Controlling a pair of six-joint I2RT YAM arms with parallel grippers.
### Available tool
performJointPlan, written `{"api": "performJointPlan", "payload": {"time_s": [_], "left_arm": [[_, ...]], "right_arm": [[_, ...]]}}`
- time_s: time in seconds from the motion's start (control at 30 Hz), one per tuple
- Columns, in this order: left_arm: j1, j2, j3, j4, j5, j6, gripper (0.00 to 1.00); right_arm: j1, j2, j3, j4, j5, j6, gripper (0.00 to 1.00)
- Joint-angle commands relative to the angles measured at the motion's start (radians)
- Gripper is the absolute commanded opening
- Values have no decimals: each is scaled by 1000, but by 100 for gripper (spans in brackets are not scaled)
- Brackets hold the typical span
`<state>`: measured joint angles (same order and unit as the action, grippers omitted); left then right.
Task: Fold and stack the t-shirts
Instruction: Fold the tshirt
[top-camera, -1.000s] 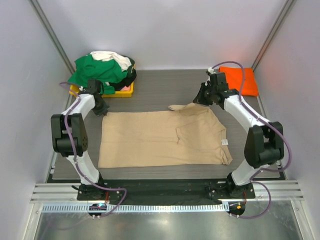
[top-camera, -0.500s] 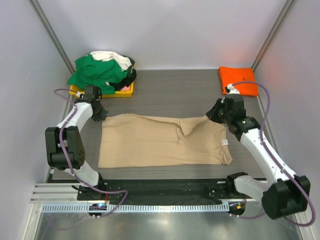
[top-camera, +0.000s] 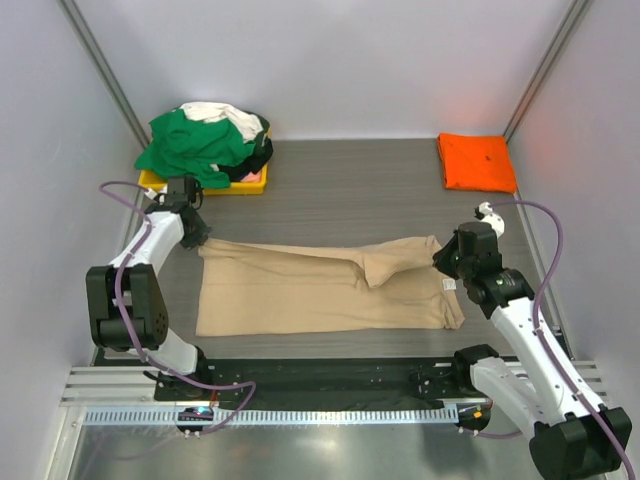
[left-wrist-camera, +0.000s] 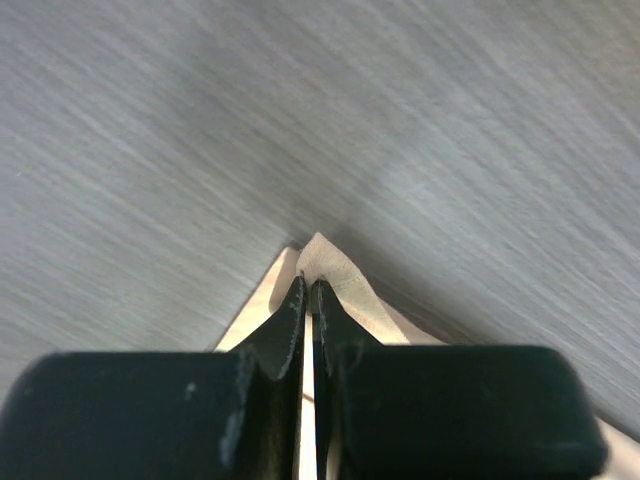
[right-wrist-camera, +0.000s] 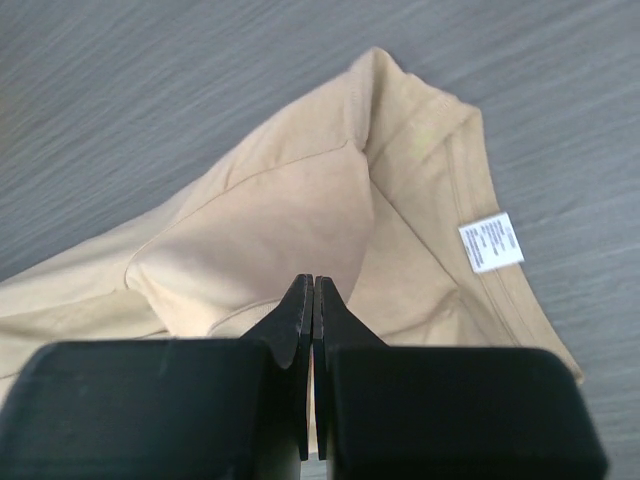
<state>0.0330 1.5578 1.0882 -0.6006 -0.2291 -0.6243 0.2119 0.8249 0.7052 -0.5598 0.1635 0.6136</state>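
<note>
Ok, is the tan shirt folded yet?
Partly: left pincer and right pincer pinch the far edge of the shirt, its near half still flat.

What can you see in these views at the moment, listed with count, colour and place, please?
tan t-shirt: one, tan-beige, spread across the middle of the table
label: one, white, inside the tan t-shirt's collar, right end
orange t-shirt: one, bright orange, folded, far right corner
shirt pile: one heap, green, white and black, far left corner
yellow tray: one, yellow, under the shirt pile
table: one, grey, streaked
left claw: one, black, shut on the tan t-shirt's far left corner
right claw: one, black, shut on the tan t-shirt near its collar
</note>
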Motion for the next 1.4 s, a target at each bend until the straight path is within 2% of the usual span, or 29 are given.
{"api": "performJointPlan", "payload": {"time_s": [0.0,0.07,0.13,0.17,0.2,0.27,0.3,0.37,0.43,0.53,0.57,0.6,0.63,0.73,0.83,1.07,1.23,1.33,1.37], "left_arm": [[1,-59,-25,-46,-96,-52,1],[2,-96,-68,-60,-134,-87,6],[10,-177,-105,-50,-147,-126,22],[25,-209,-140,-48,-156,-139,38],[37,-238,-152,-48,-171,-164,67],[74,-317,-175,-35,-167,-170,74],[82,-337,-185,-34,-168,-176,78],[91,-378,-182,-24,-158,-170,79],[91,-386,-165,-21,-113,-154,76],[58,-371,-149,-10,-76,-134,72],[12,-361,-148,-11,-78,-123,70],[-16,-346,-148,-13,-85,-121,69],[-84,-337,-155,-11,-90,-121,69],[-183,-292,-175,-13,-90,-132,68],[-244,-234,-206,7,-35,-143,67],[-282,-87,-243,13,17,-134,65],[-285,-1,-310,44,62,-141,63],[-297,16,-356,77,112,-156,59],[-306,7,-364,75,120,-169,59]], "right_arm": [[-5,-53,-44,-37,70,105,1],[-6,-98,-70,-80,122,165,1],[-5,-160,-122,-83,128,231,1],[-5,-177,-139,-84,125,247,8],[-5,-194,-166,-89,122,279,38],[-5,-228,-190,-100,126,305,60],[-5,-234,-191,-101,126,308,74],[-5,-228,-176,-95,126,308,79],[-5,-215,-155,-89,119,279,79],[-3,-159,-127,-19,42,242,78],[-2,-138,-128,30,15,232,78],[0,-77,-127,47,-33,230,77],[9,-43,-122,60,-45,233,76],[55,116,-112,113,-55,230,76],[73,308,-96,165,-64,221,77],[70,681,-6,238,-38,221,79],[41,920,224,222,-28,175,79],[21,1091,434,170,-25,135,79],[21,1135,561,140,-24,108,79]]}}
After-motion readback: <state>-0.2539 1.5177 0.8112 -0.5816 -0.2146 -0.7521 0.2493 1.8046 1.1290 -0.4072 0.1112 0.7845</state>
